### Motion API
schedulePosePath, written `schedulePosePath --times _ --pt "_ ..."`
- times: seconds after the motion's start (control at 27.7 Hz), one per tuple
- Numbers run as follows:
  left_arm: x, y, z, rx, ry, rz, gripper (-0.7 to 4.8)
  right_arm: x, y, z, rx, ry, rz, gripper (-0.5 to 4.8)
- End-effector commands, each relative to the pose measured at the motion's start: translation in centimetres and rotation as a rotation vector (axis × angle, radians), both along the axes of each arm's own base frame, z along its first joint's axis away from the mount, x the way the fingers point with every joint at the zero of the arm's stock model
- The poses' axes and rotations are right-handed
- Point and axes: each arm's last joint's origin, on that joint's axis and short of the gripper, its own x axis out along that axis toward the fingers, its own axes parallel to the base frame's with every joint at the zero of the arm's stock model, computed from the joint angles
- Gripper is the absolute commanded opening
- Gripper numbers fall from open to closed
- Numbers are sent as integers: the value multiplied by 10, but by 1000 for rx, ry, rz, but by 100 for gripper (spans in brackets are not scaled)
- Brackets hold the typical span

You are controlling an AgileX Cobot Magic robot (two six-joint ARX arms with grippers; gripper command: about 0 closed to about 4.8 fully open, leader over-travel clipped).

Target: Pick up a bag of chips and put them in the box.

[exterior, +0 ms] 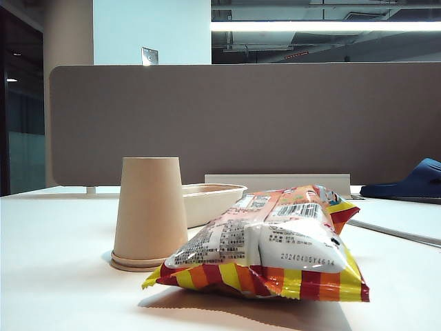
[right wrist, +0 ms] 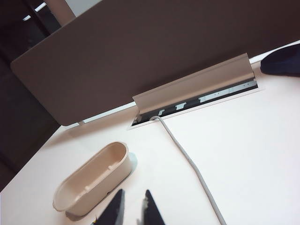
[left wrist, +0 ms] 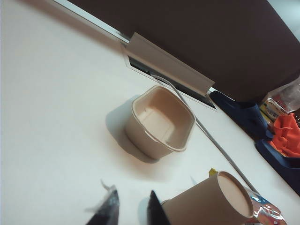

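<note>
The bag of chips (exterior: pixel 275 241) lies puffed and glossy on the surface at about four o'clock from the upturned cup (exterior: pixel 149 212), light, slippery, best pinched at a sealed edge, while the left gripper (left wrist: pixel 132 209) and the right gripper (right wrist: pixel 132 207), jaws nearly closed and holding nothing, hang above near the box (right wrist: pixel 92 179).

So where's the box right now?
In the exterior view the box sits mid-table, behind the upside-down cup and the bag of chips.

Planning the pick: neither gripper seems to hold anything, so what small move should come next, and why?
Probably lower the right gripper toward the bag of chips. The bag lies untouched on the table in front of the empty box, and the left gripper also holds nothing.
</note>
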Motion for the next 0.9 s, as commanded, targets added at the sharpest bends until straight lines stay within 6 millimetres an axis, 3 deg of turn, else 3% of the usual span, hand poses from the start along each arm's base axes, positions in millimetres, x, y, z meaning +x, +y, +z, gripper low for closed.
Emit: schedulePosePath --times 0.04,0.22,0.33,0.4,0.58,0.72,0.9 --pt "0 -1 3 -16 -13 -15 83 7 1 17 -47 79 52 54" --pt "-1 -2 3 -19 -12 -57 84 47 9 60 -124 241 222 54" --pt "-2 -4 4 -22 -30 -133 84 74 16 68 -119 352 271 54" --pt "-3 -5 7 -23 -56 -190 87 92 22 62 -105 435 331 54" --pt "-8 -8 29 13 -219 -296 89 130 41 23 -87 665 420 54" --pt "-15 -10 50 20 -232 -331 93 142 51 2 -80 761 479 54" --pt "-24 -11 72 55 -145 -371 94 143 54 -1 -75 773 507 54"
